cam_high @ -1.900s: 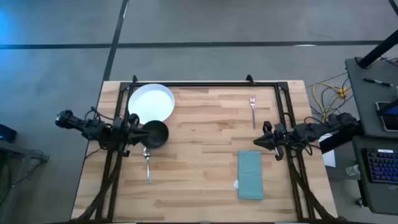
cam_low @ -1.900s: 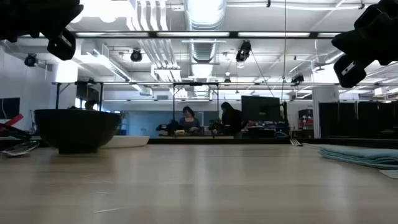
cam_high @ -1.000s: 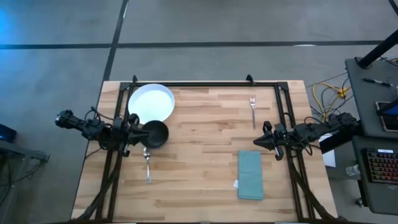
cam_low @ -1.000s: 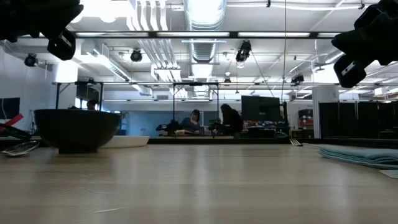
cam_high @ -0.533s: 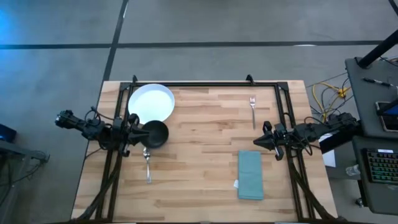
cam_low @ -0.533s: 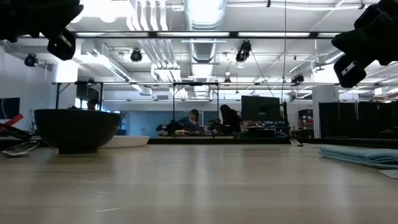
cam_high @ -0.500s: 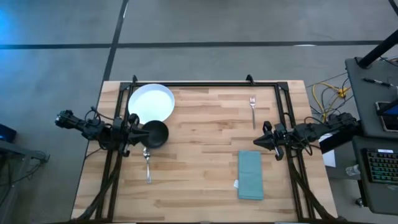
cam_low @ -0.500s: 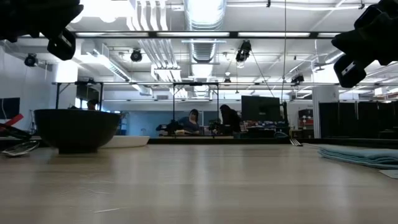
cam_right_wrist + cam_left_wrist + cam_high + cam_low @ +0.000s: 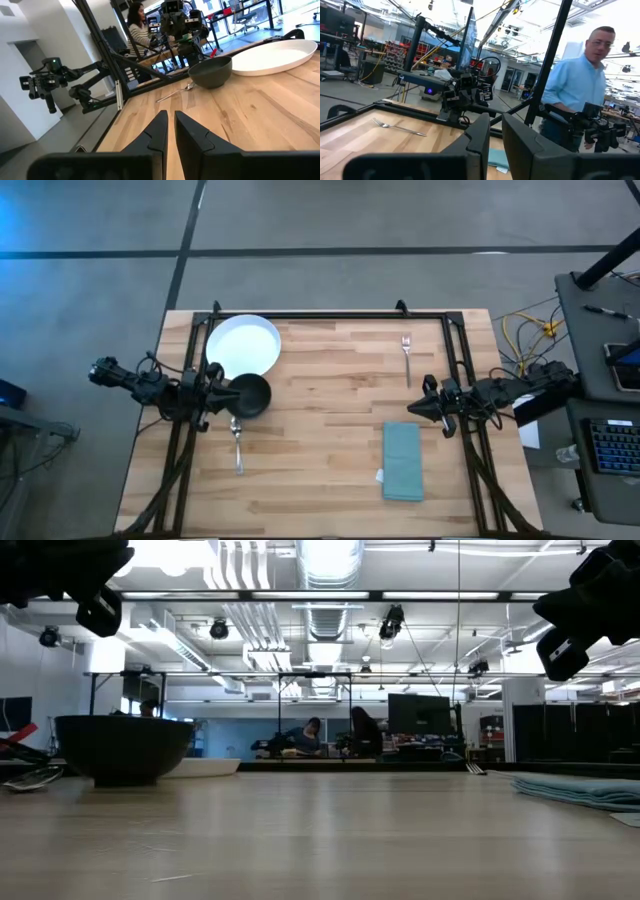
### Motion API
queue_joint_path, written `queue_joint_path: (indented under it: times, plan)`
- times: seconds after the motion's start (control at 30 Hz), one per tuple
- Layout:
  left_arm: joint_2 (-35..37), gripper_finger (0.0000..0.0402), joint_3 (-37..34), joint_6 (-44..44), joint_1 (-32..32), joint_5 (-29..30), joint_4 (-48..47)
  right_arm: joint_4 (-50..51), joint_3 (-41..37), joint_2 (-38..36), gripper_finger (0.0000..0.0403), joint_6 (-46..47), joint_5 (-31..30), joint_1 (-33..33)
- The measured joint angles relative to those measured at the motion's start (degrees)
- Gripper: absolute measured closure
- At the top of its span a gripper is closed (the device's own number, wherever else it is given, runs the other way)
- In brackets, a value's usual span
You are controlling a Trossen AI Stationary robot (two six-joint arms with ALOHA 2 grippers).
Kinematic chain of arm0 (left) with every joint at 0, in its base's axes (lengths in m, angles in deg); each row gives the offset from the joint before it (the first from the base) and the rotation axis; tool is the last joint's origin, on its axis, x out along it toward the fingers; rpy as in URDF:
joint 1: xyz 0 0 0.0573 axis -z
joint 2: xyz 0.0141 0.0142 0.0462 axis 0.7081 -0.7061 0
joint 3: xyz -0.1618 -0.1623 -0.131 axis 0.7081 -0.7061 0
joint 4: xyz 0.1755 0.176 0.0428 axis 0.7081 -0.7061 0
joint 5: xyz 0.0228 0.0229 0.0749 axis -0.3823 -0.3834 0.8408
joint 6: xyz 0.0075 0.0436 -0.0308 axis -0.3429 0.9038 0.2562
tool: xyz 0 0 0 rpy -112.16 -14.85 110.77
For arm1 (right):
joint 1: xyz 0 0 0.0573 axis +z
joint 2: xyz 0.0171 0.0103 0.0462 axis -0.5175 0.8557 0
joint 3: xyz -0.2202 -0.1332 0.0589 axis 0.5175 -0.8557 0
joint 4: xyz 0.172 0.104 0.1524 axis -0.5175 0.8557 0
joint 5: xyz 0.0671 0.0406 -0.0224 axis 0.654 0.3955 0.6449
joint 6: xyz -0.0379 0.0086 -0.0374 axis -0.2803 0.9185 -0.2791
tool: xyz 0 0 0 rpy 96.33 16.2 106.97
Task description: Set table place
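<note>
A round white plate (image 9: pixel 243 345) lies at the table's far left, and a black bowl (image 9: pixel 251 395) stands on the table just nearer than it. A silver spoon (image 9: pixel 237 446) lies nearer than the bowl. A silver fork (image 9: pixel 407 356) lies at the far right, and a folded teal napkin (image 9: pixel 402 462) lies flat at the near right. My left gripper (image 9: pixel 224 394) hovers shut and empty beside the bowl's left side, well above the table (image 9: pixel 75 585). My right gripper (image 9: pixel 413 409) hovers shut and empty between the fork and the napkin.
The table's black metal frame (image 9: pixel 330 316) runs along the far edge and both sides. A person in a light blue shirt (image 9: pixel 575 95) stands beyond the table's right side. Bare wood (image 9: pixel 320 420) lies between the two grippers.
</note>
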Motion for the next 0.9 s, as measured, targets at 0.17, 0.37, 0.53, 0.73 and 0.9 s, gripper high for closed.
queue_joint_path:
  times: [0.17, 0.37, 0.53, 0.73, 0.9]
  plan:
    - [0.0, 0.0365, 0.0, 0.0, 0.0, 0.0, 0.0, 0.0, 0.0, 0.0, 0.0376, 0.0, 0.0, 0.0]
    - [0.0, 0.0365, 0.0, 0.0, 0.0, 0.0, 0.0, 0.0, 0.0, 0.0, 0.0376, 0.0, 0.0, 0.0]
    - [0.0, 0.0365, 0.0, 0.0, 0.0, 0.0, 0.0, 0.0, 0.0, 0.0, 0.0376, 0.0, 0.0, 0.0]
    - [0.0, 0.0365, 0.0, 0.0, 0.0, 0.0, 0.0, -5.6, 0.0, 0.0, 0.0376, 2.2, -0.1, 0.0]
    - [0.0, 0.0365, 0.0, 0.0, 0.0, 0.0, 0.0, -21.3, 0.0, 1.0, 0.0376, 0.4, -0.1, 0.0]
